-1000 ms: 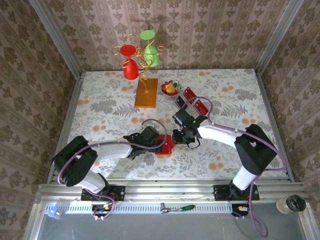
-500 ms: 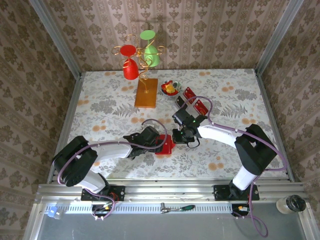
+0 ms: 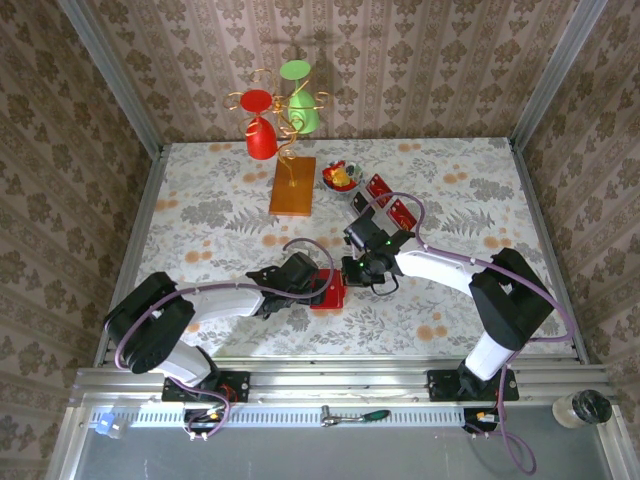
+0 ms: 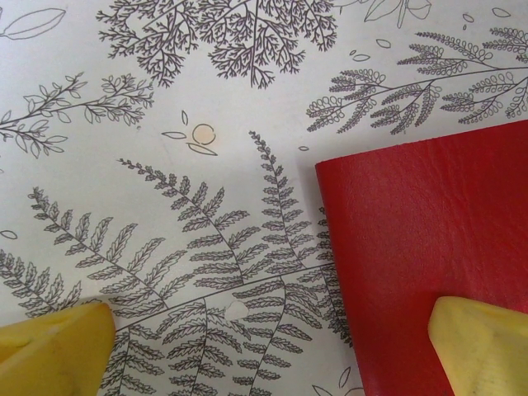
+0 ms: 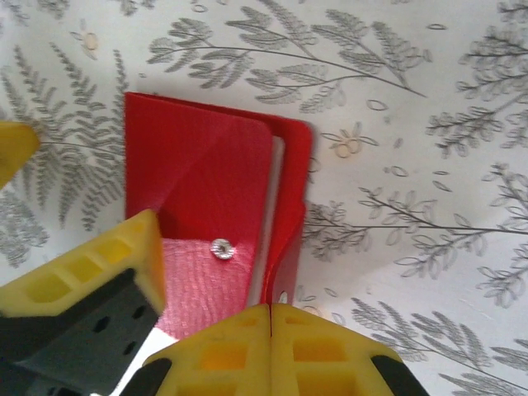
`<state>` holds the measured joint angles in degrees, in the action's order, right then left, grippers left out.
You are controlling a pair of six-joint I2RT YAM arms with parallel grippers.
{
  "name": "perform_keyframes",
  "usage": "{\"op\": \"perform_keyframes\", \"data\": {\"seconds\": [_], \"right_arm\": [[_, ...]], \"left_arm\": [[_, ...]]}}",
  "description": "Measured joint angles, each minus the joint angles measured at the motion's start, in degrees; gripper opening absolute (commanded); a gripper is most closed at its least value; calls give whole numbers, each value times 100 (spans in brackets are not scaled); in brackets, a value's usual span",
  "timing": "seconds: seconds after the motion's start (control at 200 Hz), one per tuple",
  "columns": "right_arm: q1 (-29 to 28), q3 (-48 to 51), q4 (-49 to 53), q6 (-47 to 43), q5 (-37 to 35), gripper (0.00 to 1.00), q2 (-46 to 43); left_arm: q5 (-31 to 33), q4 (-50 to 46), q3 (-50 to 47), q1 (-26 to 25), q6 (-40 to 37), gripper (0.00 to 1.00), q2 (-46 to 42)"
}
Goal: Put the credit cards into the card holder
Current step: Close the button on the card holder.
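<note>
Both arms reach in from the near edge and meet in the middle. The left gripper (image 3: 322, 287) sits low and points right, with its jaws wide open. The right gripper (image 3: 350, 272) points down, its yellow fingers (image 5: 223, 355) pressed tight together.

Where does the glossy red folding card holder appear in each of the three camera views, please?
Top external: the glossy red folding card holder sits just below the picture's centre.
Left wrist: its red outer face covers the right side, from about a third of the way down to the bottom edge.
Right wrist: it lies left of centre, partly open, with its metal snap stud showing.
Shared landmark: the white fern-printed tablecloth under it.
</note>
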<state>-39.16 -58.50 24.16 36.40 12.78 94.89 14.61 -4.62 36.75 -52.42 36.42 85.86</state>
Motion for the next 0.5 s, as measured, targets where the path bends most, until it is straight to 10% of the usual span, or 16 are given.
{"op": "perform_keyframes", "data": {"seconds": [0.5], "right_arm": [[-2, 11, -1005, 588, 761, 0, 540]], "left_arm": [[-2, 11, -2, 0, 0, 100, 0]]}}
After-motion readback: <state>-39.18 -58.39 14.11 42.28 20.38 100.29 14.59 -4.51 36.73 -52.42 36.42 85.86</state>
